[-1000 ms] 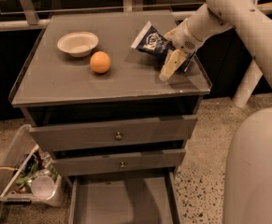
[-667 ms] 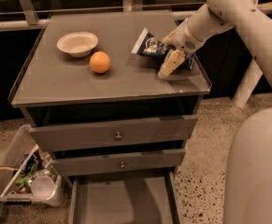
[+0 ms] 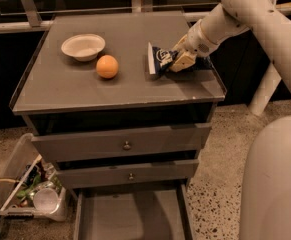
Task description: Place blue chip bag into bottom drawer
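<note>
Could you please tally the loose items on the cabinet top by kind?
Bowl: 1
Orange: 1
Blue chip bag: 1, with the gripper at it, near the top's right edge
Total: 3

The cream-coloured two-finger gripper (image 3: 179, 61) on the white arm still points down at the right of the grey cabinet top (image 3: 85, 91). It has barely moved, and is now against the right side of the small dark navy-blue foil chip bag (image 3: 158, 59). The bag has stayed in about the same place, bunched up and standing on edge, its white end seam turned toward the round orange fruit (image 3: 107, 66).
</note>
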